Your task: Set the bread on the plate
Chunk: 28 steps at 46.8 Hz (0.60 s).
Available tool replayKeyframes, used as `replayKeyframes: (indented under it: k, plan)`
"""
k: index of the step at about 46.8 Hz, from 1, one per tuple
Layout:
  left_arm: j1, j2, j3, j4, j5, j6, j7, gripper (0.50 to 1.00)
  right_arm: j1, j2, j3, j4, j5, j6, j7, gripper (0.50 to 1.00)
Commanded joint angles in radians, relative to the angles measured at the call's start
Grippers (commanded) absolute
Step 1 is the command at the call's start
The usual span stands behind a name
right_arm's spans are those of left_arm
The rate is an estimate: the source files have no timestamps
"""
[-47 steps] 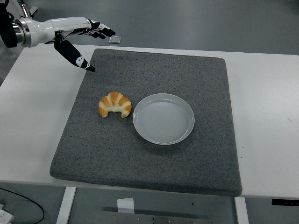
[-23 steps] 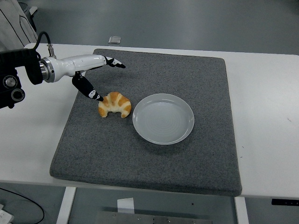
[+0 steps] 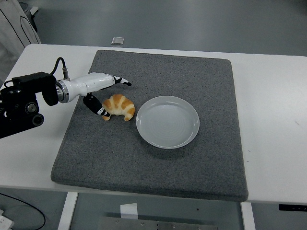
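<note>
Lower and nearer than a second ago, when it hovered over the mat's far left corner, the robot's white-shelled left hand now brackets the bread from the left. Its black-tipped fingers stretch out above and behind the golden-brown, curved croissant, while the thumb dips to the pastry's left end, touching it or just short of it. The digits are spread, not yet clamped; nothing is held.

At centre left, the croissant lies flat on the square grey felt mat, which covers most of the white table. Just beside it to the right, rim nearly touching, sits the round, pale grey-white ceramic plate, bare.

The right hand does not show.

By the look of it, this is the reach closing into a grasp, with the transfer not begun. The next move calls for thumb and fingers to pinch the pastry across its body, lift it clear of the rim, and carry it a short way right over the dish.
</note>
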Motion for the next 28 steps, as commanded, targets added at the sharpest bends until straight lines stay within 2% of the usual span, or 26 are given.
replayKeyframes:
  k: [1, 28]
  plan:
    - [0.001, -0.007, -0.002, 0.001, 0.000, 0.002, 0.001, 0.999, 0.000, 0.000, 0.000, 0.000, 0.000, 0.000, 0.000, 0.932]
    - [0.019, -0.109, -0.002, 0.099, 0.002, 0.004, -0.001, 0.999, 0.000, 0.000, 0.000, 0.000, 0.000, 0.000, 0.000, 0.932]
